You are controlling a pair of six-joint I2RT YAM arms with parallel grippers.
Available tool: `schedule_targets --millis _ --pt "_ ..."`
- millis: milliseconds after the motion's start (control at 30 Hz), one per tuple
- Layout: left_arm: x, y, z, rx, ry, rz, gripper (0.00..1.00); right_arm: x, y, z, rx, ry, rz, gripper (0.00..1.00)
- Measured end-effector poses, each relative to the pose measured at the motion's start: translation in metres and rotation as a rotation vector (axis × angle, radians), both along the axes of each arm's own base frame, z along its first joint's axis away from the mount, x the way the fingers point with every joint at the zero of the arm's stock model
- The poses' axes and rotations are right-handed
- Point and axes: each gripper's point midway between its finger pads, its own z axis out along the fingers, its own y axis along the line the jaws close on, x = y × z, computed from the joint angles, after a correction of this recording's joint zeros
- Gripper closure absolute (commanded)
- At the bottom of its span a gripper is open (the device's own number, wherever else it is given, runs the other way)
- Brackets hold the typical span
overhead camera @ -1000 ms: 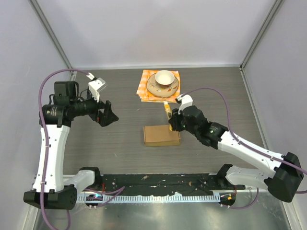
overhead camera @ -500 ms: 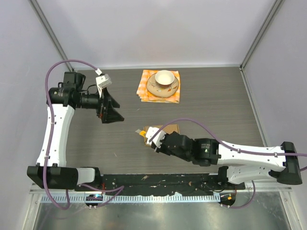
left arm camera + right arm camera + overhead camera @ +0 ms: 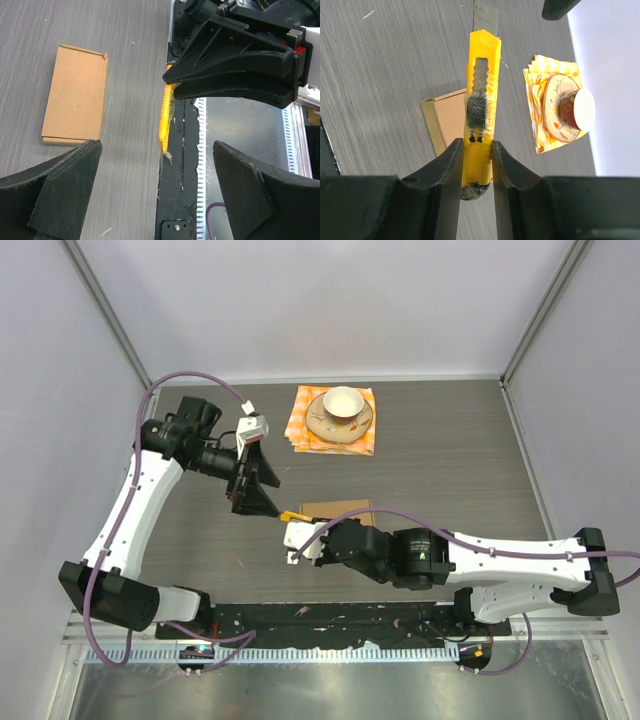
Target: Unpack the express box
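Well beyond express box (image 3: 75, 95), cup (image 3: 343, 400) on saucer (image 3: 318, 426) on checkered cloth (image 3: 299, 436).

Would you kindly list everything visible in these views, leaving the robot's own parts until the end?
express box: one, brown cardboard, lying flat mid-table
utility knife: one, yellow, blade out, gripped in the right hand
cloth: one, orange checkered, far middle of the table
saucer: one, cream with a pattern, on the cloth
cup: one, cream, on the saucer
table: one, grey wood-grain, under everything
left hand: one, black, open, near the knife
right hand: one, black, shut on the utility knife
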Motion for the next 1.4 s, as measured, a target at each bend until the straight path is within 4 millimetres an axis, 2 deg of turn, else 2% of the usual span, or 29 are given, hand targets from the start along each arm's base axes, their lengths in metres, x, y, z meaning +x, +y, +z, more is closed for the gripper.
schedule_targets --millis 233,500,700,733,800,833,933,1100,1167,1200,1267,1300,1400 --pt "-0.012 -0.009 -0.002 0.008 0.02 -0.046 0.0 0.005 -0.001 0.006 -0.045 -0.052 0.01 0.99" --pt "-0.021 -0.013 -0.013 0.042 0.054 -0.075 0.21 0.006 0.009 0.024 -0.053 -0.094 0.039 0.99" --pt "-0.028 -0.017 -0.016 0.057 0.058 -0.101 0.48 0.008 0.008 0.028 -0.076 -0.121 0.048 0.99" --pt "-0.028 -0.017 -0.016 0.058 0.058 -0.105 0.58 0.008 0.008 0.028 -0.081 -0.125 0.049 0.99" --pt "-0.03 -0.019 -0.017 0.062 0.061 -0.113 0.68 0.009 0.007 0.029 -0.087 -0.131 0.052 0.99" --pt "-0.031 -0.019 -0.018 0.064 0.059 -0.118 0.78 0.009 0.007 0.029 -0.09 -0.133 0.053 0.99" --pt "-0.031 -0.021 -0.02 0.071 0.064 -0.124 1.0 0.008 0.007 0.03 -0.093 -0.136 0.057 0.99" --pt "-0.028 -0.022 -0.024 0.09 0.056 -0.129 1.0 0.008 0.005 0.028 -0.104 -0.137 0.054 0.98" --pt "-0.027 -0.023 -0.023 0.09 0.056 -0.129 1.0 0.009 0.005 0.029 -0.104 -0.139 0.051 0.91" --pt "-0.027 -0.023 -0.023 0.09 0.054 -0.129 1.0 0.009 0.004 0.029 -0.105 -0.141 0.048 0.74" --pt "-0.024 -0.024 -0.021 0.089 0.049 -0.129 1.0 0.011 0.004 0.031 -0.1 -0.148 0.035 0.6" --pt "-0.023 -0.024 -0.02 0.089 0.048 -0.128 1.0 0.012 0.003 0.032 -0.096 -0.153 0.025 0.38" --pt "-0.014 -0.027 -0.011 0.087 0.052 -0.11 1.0 0.02 0.002 0.039 -0.054 -0.152 -0.026 0.29"
